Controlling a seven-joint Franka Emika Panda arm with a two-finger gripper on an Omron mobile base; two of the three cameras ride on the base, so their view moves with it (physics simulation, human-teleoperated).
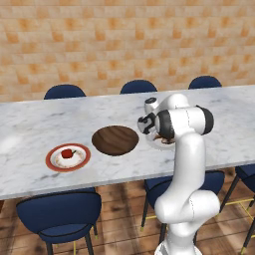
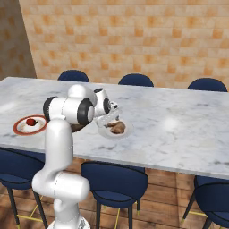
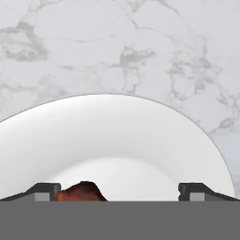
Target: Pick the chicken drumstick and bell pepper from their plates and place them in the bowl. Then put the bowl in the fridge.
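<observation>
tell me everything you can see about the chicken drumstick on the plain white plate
The small lumpy golden-brown chicken drumstick looks cooked, darker brown in places, with a rough surface. It lies flat on the round plain white plate, which sits on the marble counter right of the dark wooden bowl. In the hand view its reddish-brown edge shows just inside one fingertip. The open two-finger gripper hangs right over it, jaws spread to either side, not closed on it. Nothing but the plate visibly touches it.

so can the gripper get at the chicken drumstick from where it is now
Probably yes: the gripper hangs open just over the plain white plate, the chicken drumstick sits between its fingertips, and nothing blocks it.
</observation>
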